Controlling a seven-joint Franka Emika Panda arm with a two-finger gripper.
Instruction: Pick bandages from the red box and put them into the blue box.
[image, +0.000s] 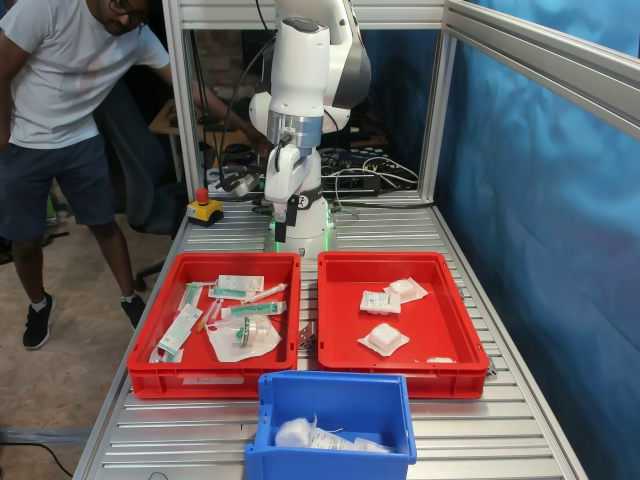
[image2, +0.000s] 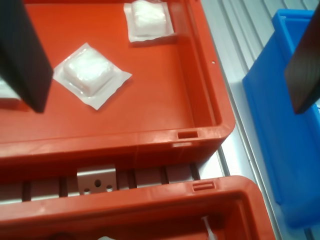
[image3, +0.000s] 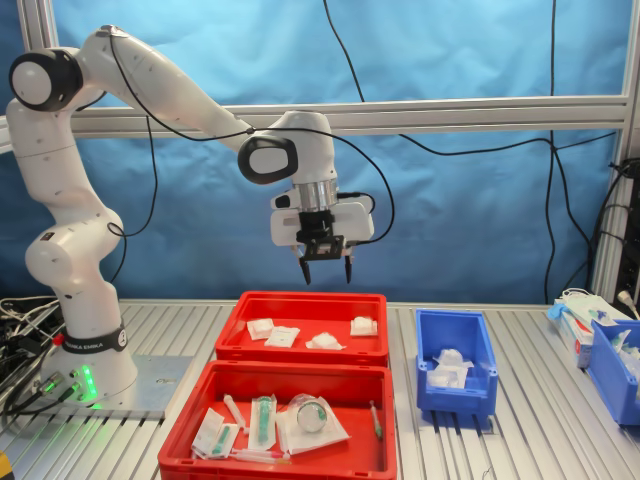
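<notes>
The bandages (image3: 282, 336) are being shown lying flat on the floor of the red box (image3: 300, 345), well below the jaws of the gripper (image3: 325, 270), which are being held wide apart with nothing between them. In the second exterior view, four white pads are being seen from left to right along the tray: one (image3: 260, 328) near the left wall, one beside it, one (image3: 325, 341) toward the middle and one (image3: 363, 325) near the right wall, roughly under the gripper. Being roughly square, the pads are showing no clear long axis; in the wrist view one pad (image2: 90, 73) is being seen turned corner-on to the tray walls, while another (image2: 147, 19) is lying nearly square to them. The two dark fingers (image2: 22, 52) are being seen at either edge of that view, one over the red box and the other over the blue box (image2: 285, 130).

The arm is being held bent over from its base at the second exterior view's left, with the wrist pointing straight down high above the counter (image3: 520, 420). The blue box (image3: 455, 362) is standing just beside the red box on its right, with white packets (image3: 447, 368) already inside.
</notes>
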